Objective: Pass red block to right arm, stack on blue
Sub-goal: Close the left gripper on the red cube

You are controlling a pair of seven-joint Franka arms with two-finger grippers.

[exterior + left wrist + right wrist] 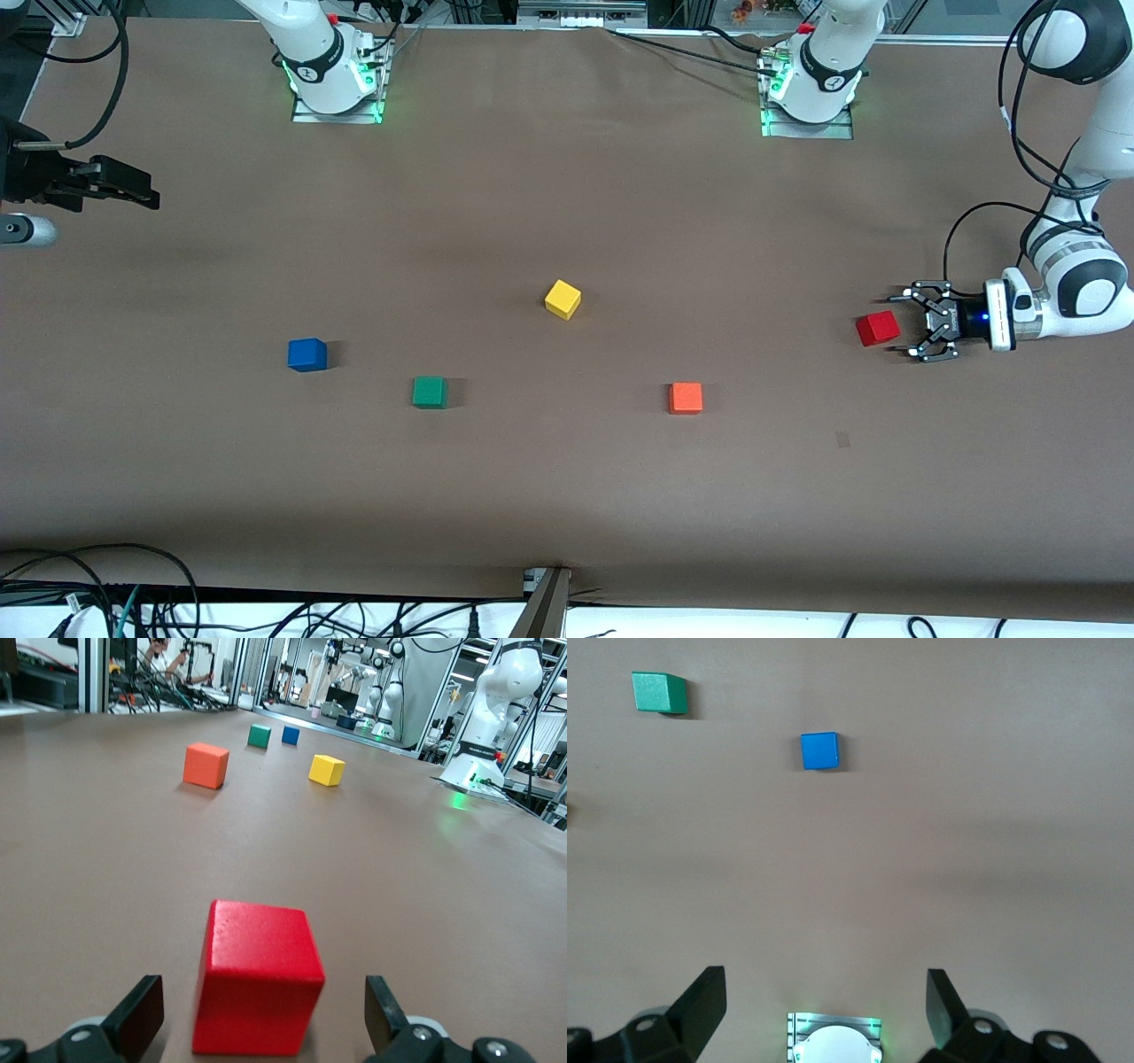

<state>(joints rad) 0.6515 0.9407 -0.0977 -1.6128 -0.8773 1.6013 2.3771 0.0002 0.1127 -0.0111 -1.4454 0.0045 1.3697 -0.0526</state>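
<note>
1. Here, the red block [878, 329] sits on the table at the left arm's end, nearer the front camera than the yellow cube [563, 299].
2. The left gripper [920, 332] stands low just beside it, jaws spread wide, block straight ahead between the fingertips, not yet clasped.
3. The right gripper [146, 195], also open and empty, waits up at the right arm's end, well apart from the blue cube [306, 354].

yellow cube [563, 299]; green cube [430, 392]; orange cube [686, 398]
</note>
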